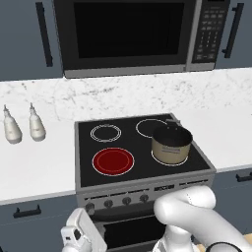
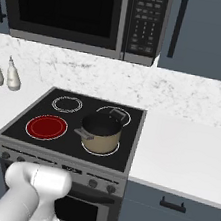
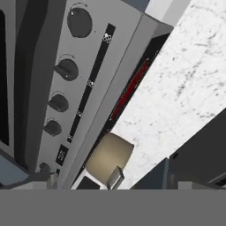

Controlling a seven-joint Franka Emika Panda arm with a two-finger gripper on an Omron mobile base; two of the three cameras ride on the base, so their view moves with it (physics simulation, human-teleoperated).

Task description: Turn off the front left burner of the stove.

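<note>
The stove (image 1: 197, 170) has a black glass top, and its front left burner (image 1: 113, 161) glows solid red; the right base view shows the same red burner (image 2: 46, 127). Small dark knobs (image 1: 108, 203) line the grey front panel. My gripper (image 1: 84, 217) sits low in front of the stove, just below the leftmost knob (image 1: 90, 207), and its fingers are hidden. The hand view is rolled and looks up along the panel at the row of knobs (image 3: 67, 69). There the burner (image 3: 132, 86) is a thin red streak.
A tan pot (image 1: 171, 143) with a dark rim stands on the front right burner. A black microwave (image 1: 128, 34) hangs above the stove. Two pale bottles (image 1: 22, 125) stand on the white counter at left. The dark oven door (image 1: 130, 231) is below the knobs.
</note>
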